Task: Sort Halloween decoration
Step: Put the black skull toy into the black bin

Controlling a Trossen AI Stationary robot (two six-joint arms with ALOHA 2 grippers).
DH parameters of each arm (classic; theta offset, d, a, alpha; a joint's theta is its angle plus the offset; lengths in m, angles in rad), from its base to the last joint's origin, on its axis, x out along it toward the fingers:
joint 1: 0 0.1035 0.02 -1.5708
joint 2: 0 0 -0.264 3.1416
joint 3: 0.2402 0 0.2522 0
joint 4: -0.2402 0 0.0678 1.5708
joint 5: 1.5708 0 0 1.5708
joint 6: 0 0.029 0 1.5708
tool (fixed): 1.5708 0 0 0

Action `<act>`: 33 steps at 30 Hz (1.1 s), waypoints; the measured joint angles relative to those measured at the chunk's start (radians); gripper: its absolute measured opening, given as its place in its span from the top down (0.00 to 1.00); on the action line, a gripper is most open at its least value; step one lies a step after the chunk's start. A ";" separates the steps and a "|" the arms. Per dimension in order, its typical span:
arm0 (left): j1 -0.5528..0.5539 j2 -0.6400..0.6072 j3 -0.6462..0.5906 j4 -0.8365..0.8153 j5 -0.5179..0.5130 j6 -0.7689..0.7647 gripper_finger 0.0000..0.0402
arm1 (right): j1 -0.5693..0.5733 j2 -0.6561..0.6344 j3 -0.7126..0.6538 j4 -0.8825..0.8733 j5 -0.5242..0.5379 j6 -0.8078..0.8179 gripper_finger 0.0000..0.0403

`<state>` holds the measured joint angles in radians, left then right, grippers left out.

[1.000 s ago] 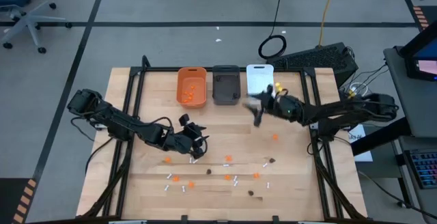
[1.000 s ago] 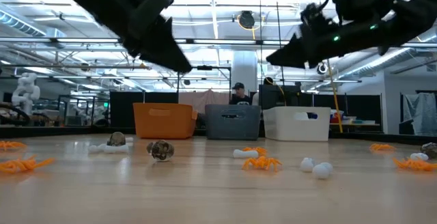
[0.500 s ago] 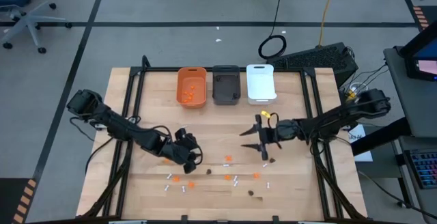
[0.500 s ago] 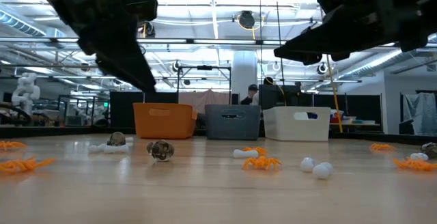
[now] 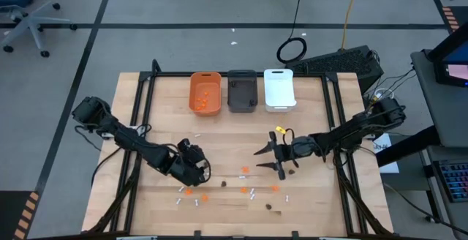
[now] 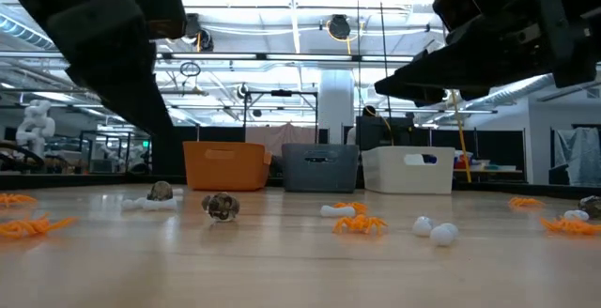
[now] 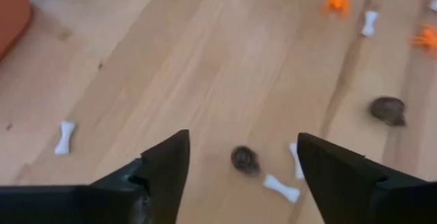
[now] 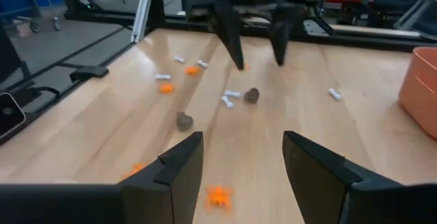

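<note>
Halloween decoration — tiny orange spider-like blobs point(image 5: 244, 170), dark brown-black lumps point(image 7: 244, 160) and small white bone-shaped sticks point(image 7: 281, 188) — lies scattered over the near half of the pale wooden table point(image 5: 314, 203), well apart from the orange point(image 5: 205, 92), dark grey point(image 5: 242, 91) and white plastic bins point(image 5: 278, 88) at its far edge. Left gripper point(image 7: 240, 157) hovers wide open and empty with a dark lump between its fingers; right gripper point(image 8: 240, 164) hangs open and empty above an orange blob point(image 8: 218, 196). Pieces judged very light, rigid, prone to skid: pinch lump across its middle, fingertips down at the table.
</note>
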<state>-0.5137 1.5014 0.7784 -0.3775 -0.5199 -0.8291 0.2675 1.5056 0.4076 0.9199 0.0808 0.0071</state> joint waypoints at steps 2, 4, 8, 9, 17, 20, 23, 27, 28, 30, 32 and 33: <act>0.000 0.018 0.000 0.001 -0.009 -0.001 0.29 | 0.009 0.016 0.000 0.028 0.000 0.000 0.54; -0.001 0.039 0.000 0.008 -0.008 -0.002 0.28 | 0.015 0.024 0.000 0.045 0.000 -0.002 0.54; -0.004 0.089 0.000 0.058 -0.004 -0.002 0.28 | 0.016 0.025 0.000 0.053 0.000 -0.013 0.54; -0.004 0.098 0.000 0.076 -0.003 -0.002 0.29 | 0.016 0.025 0.000 0.053 0.000 -0.015 0.54; -0.005 0.165 0.000 0.130 0.017 -0.045 0.37 | 0.016 0.025 0.000 0.048 0.000 -0.029 0.54; -0.005 0.181 0.000 0.133 0.018 -0.057 0.40 | 0.016 0.025 0.000 0.048 0.000 -0.030 0.54; -0.006 0.182 0.000 0.133 0.018 -0.057 0.44 | 0.016 0.025 0.000 0.048 0.000 -0.030 0.54; -0.006 0.182 0.000 0.118 0.022 -0.057 0.50 | 0.016 0.025 0.000 0.047 0.000 -0.032 0.54; -0.006 0.182 0.000 0.113 0.025 -0.058 0.52 | 0.016 0.025 0.000 0.047 0.000 -0.035 0.54; -0.006 0.182 0.000 0.102 0.027 -0.065 0.56 | 0.016 0.025 0.000 0.047 0.000 -0.037 0.54; -0.006 0.182 0.000 0.093 0.029 -0.078 0.60 | 0.016 0.025 0.000 0.047 0.000 -0.038 0.54; -0.006 0.182 0.000 0.091 0.030 -0.081 0.63 | 0.016 0.025 0.000 0.047 0.000 -0.038 0.54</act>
<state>-0.5201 1.6833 0.7784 -0.2864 -0.4904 -0.9097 0.2832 1.5303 0.4080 0.9672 0.0811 -0.0307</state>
